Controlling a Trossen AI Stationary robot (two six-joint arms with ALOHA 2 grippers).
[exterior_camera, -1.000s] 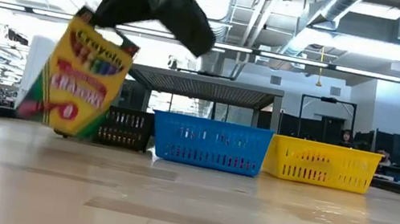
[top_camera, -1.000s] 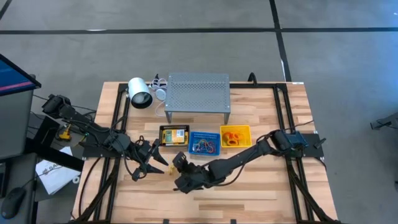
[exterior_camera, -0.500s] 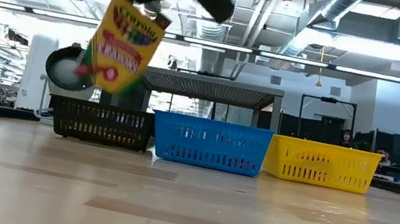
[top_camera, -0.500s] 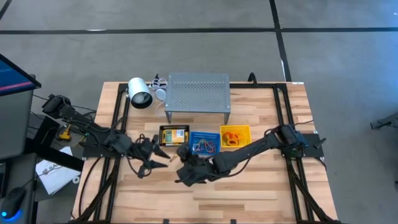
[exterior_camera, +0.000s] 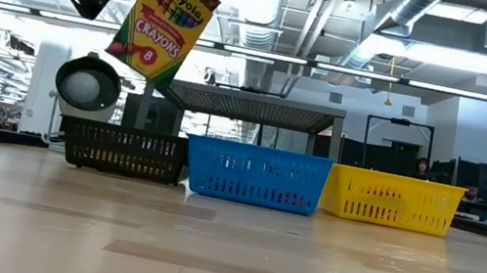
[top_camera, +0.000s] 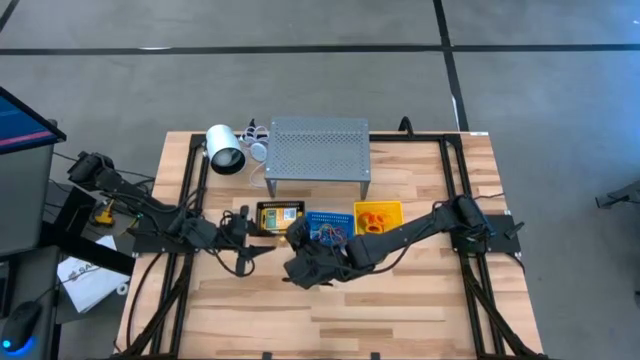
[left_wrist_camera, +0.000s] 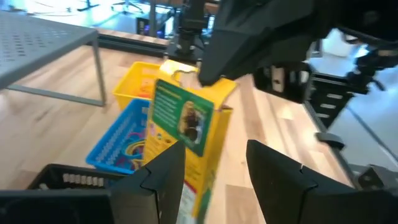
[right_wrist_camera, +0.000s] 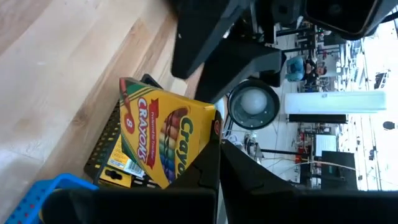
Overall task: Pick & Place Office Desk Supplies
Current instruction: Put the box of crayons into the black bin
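Above the black basket (exterior_camera: pixel 122 149), the right gripper (right_wrist_camera: pixel 214 152) holds a crayon box (exterior_camera: pixel 162 16) aloft, jaws pinching its top edge. The left gripper (left_wrist_camera: pixel 208 165) moves in toward it, jaws spread. Best to centre the box over the basket and lower it before releasing. The label reads "Crayola Crayons 8".

The crayon pack (exterior_camera: pixel 162 22) is yellow and green — red banner. Baskets: black (exterior_camera: pixel 122 150), blue (exterior_camera: pixel 257 176), yellow (exterior_camera: pixel 391 201) — on a pale wood surface (exterior_camera: pixel 224 252).
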